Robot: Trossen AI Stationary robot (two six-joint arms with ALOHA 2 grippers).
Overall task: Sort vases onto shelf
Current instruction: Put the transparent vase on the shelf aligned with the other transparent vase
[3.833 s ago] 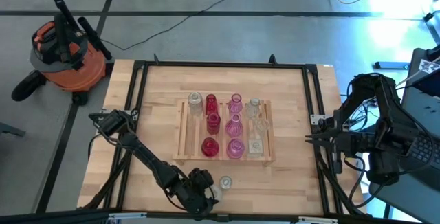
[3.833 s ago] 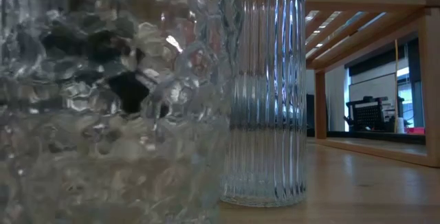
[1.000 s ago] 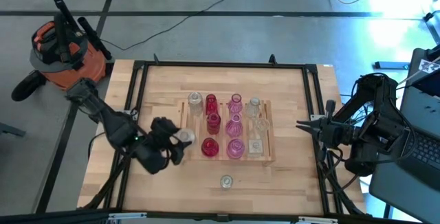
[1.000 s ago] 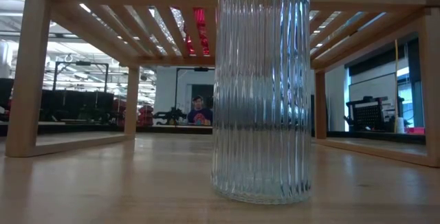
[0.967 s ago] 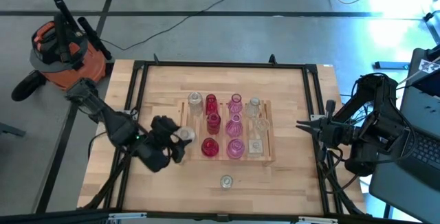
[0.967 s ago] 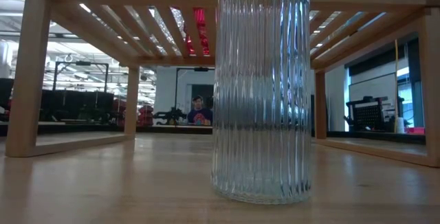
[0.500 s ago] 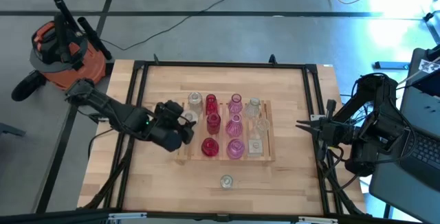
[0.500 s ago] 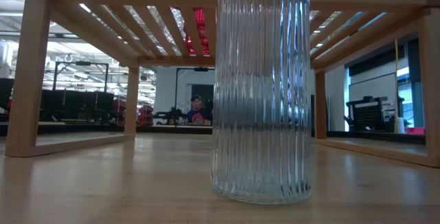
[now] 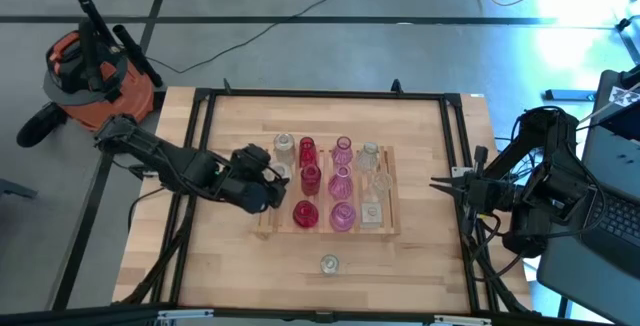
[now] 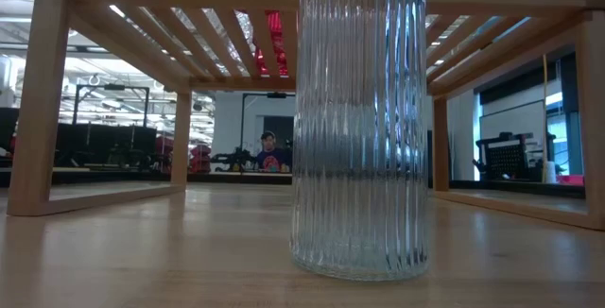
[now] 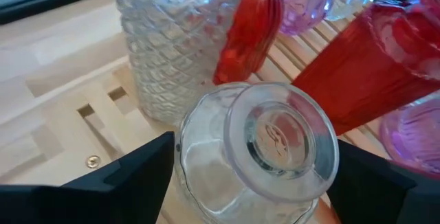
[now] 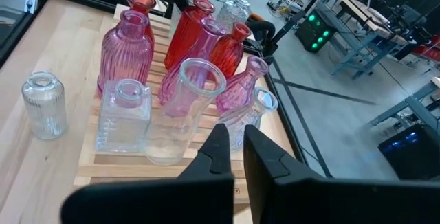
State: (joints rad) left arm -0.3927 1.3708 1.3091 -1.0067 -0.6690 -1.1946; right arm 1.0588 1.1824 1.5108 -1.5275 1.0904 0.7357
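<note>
Left gripper (image 11: 254, 176) spread around a clear vase (image 11: 265, 148) — upright, neck up — over the shelf (image 9: 268, 228).

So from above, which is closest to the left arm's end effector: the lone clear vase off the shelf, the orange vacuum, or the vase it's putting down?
1. Vase being set down, at the left end effector, shelf's left edge.
2. Lone clear vase, on the table in front of the shelf.
3. Orange vacuum, on the floor, far left.

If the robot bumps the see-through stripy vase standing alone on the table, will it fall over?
Probably not easily. The ribbed clear vase has straight sides and a wide flat bottom on the table, so it would likely slide. It looks like glass, so it could be slippery and might break if it fell.
</note>
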